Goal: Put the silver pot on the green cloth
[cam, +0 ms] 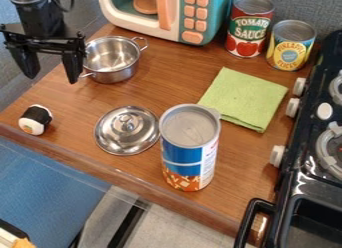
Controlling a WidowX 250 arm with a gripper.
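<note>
Near one silver metal pot [112,62], the black two-finger gripper [53,79] hangs spread open; printed labels wrap one red-and-green can [249,29], one yellow can [290,48], one tall blue-and-white canister [190,152].

Slanted downward view over counter [100,103]

Open black hand [52,74] near steel pot [115,76], lid [126,137], sushi roll [35,120], blue can [182,154]

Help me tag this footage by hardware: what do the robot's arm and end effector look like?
The robot arm is black, with rounded, blocky segments and a thin black cable looping beside it. The black two-fingered end effector has a wide crossbar and two chunky fingers that narrow toward their tips. I can't make out any markings on either.
</note>
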